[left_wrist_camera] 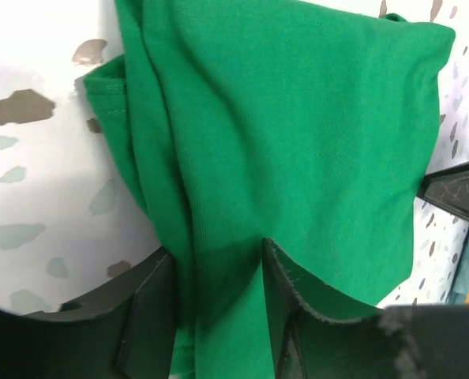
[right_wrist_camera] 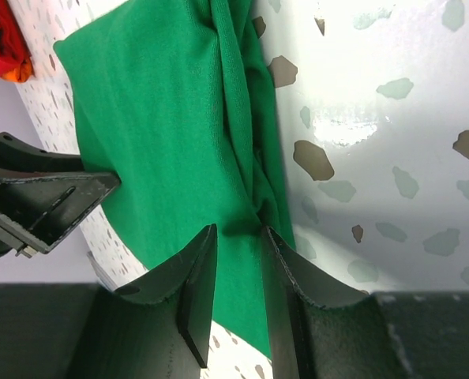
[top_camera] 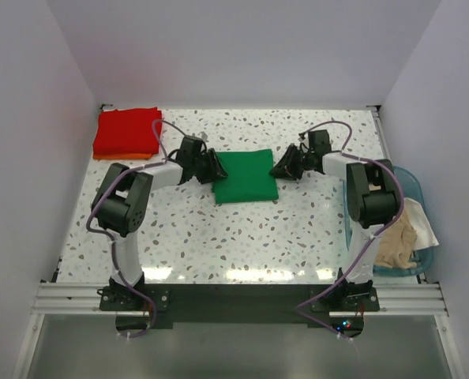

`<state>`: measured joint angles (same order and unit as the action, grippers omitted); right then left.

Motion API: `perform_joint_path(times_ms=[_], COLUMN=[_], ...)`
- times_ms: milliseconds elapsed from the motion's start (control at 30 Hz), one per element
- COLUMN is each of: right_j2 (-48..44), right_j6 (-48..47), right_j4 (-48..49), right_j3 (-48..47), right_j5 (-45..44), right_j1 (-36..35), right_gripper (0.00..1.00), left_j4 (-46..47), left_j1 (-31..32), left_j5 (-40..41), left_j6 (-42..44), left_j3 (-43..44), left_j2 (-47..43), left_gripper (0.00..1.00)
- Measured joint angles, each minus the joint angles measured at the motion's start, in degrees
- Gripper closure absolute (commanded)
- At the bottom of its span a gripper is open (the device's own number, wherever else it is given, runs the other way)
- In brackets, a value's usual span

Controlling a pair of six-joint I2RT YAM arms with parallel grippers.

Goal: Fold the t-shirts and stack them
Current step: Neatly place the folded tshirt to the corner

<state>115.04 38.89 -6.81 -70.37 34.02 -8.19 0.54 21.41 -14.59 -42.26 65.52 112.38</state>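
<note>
**Both grippers are at opposite side edges of the folded green t-shirt.**

The left gripper (left_wrist_camera: 219,257), jaws partly apart, is closing on a thick gathered fold at one edge. The right gripper (right_wrist_camera: 239,237), jaws narrower, stands part open at the bunched opposite edge. The green t-shirt (top_camera: 246,175) lies between them on the speckled table (top_camera: 219,237) as a compact rectangle. Gripping both ends will probably permit a level lift that preserves the fold. Beyond the left gripper, a folded red t-shirt (top_camera: 126,130) rests on an orange t-shirt (top_camera: 124,155), the probable stack. Behind the right gripper, a blue basket (top_camera: 412,185) holds unfolded beige and white t-shirts (top_camera: 396,241).
</note>
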Motion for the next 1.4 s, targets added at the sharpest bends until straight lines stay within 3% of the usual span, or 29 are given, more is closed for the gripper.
perform_joint_path(times_ms=[67, 167, 200, 233, 400, 533, 733, 1067, 1267, 1400], right_j2=[-0.3, -2.3, -3.5, -5.0, -15.1, -23.1, -27.3, -33.4, -34.6, -34.6], right_j6=[0.3, 1.0, 1.3, 1.6, 2.3, 2.3, 1.9, -1.5, -3.0, -3.6], right_j4=[0.7, 1.0, 1.0, 1.0, 1.3, 1.8, 0.9, -3.3, -4.8, -6.0], right_j3=[0.7, 3.1, 4.2, 5.1, 10.4, 14.7, 18.9, 20.2, 20.2, 20.2], right_j5=[0.0, -0.6, -1.0, -1.5, -4.0, -6.6, -7.8, -9.1, -9.1, -9.2], right_j1=[0.0, -0.2, -0.4, -0.7, -4.2, -10.0, -14.6, -14.8, -15.0, -15.1], right_gripper=[0.68, 0.68, 0.68, 0.68, 0.67, 0.66, 0.66, 0.66, 0.66, 0.67], left_j4=[-0.3, -1.7, -3.0, -4.4, -15.0, -25.0, -32.6, -34.6, -34.6, -34.5], left_j1=[0.7, 1.6, 1.7, 1.9, 2.6, 2.5, -0.9, -12.6, -14.1, -14.5], left_j5=[0.8, 2.4, 3.1, 3.8, 11.0, 21.8, 34.1, 41.5, 43.4, 43.1], left_j6=[-0.1, -0.2, 0.0, 0.1, 3.9, 9.1, 18.5, 32.9, 40.0, 42.5], left_j3=[0.8, 2.3, 3.3, 4.4, 12.9, 21.5, 32.0, 45.5, 54.8, 56.3], left_j2=[0.6, 1.5, 1.9, 2.4, 4.7, 6.3, 6.9, 11.3, 16.3, 16.8], left_gripper=[0.61, 0.81, 0.95, 1.00, 1.00, 1.00, 1.00, 1.00, 1.00, 1.00])
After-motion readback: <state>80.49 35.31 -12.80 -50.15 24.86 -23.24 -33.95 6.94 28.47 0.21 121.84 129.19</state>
